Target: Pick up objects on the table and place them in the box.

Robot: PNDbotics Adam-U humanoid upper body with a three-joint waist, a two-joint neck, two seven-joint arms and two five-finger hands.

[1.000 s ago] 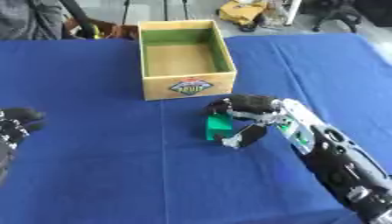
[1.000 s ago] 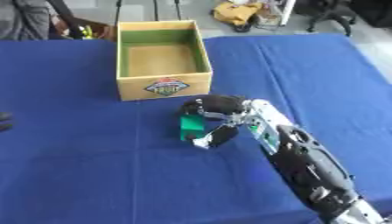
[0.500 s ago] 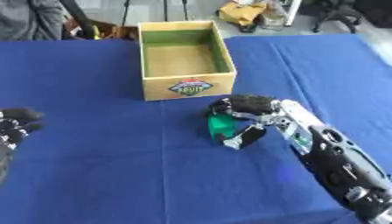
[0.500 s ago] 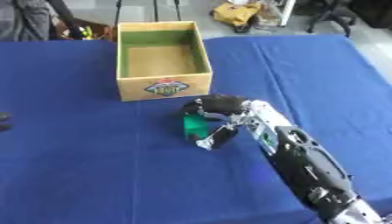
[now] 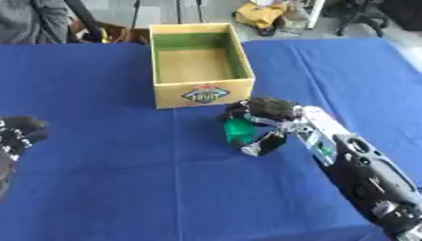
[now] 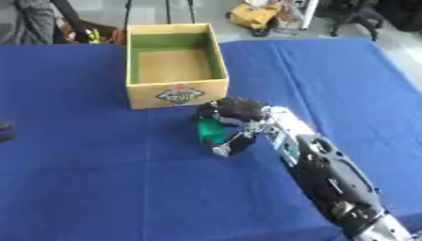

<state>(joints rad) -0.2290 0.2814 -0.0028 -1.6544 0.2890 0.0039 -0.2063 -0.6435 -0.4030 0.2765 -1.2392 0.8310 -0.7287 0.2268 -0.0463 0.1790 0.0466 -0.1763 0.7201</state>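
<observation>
At nine o'clock over the blue tabletop (image 5: 99, 179), nearest the camera, the left robot hand (image 5: 16, 134) hovers idle with its fingers curled, holding nothing. Near the centre, the right robot hand (image 5: 262, 123) has fingers and thumb curled round a green object (image 5: 240, 129). Just beyond, toward twelve o'clock, stands the open yellow box (image 5: 203, 93), its floor bare.

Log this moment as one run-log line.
phase: grasping | right robot hand: curled round green object on blue table | left robot hand: idle at left edge | box: looks empty
</observation>
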